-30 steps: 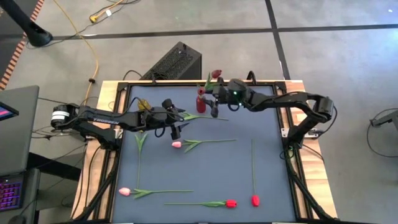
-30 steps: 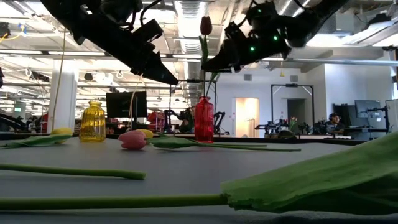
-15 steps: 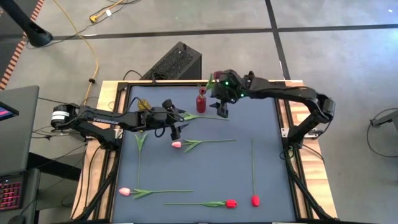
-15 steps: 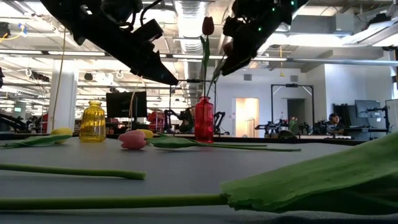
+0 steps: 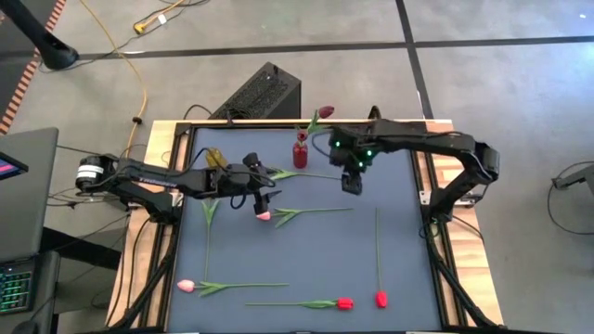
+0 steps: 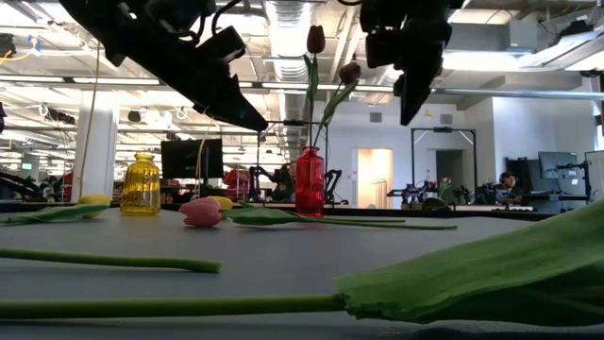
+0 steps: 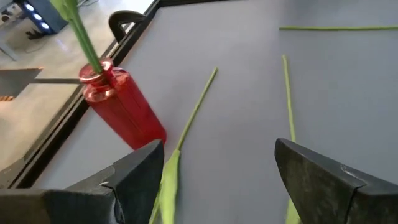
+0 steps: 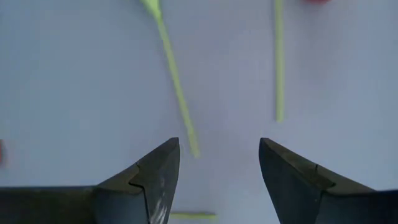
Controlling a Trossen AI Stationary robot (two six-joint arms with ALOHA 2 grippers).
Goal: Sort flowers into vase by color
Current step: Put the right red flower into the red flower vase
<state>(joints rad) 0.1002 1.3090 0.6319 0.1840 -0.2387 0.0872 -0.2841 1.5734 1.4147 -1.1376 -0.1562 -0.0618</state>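
My right gripper point(image 5: 351, 184) is hanging partly open and empty just beside the red vase point(image 5: 300, 151), which is already holding two maroon tulips. The next red tulip point(image 5: 380, 299) is lying toward 5 o'clock from it, stem running 12-to-6, so my right arm's nearer. My left gripper point(image 5: 261, 197) is open too, hovering above the pink tulip point(image 5: 264, 215) mid-bench.

Two slim black jointed arms, the right arm point(image 5: 408, 146) showing small green indicator lights near its wrist.

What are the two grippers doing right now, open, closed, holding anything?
Left gripper: open, empty, above the grey mat near the red glass vase.
Right gripper: open, empty, raised over the mat.
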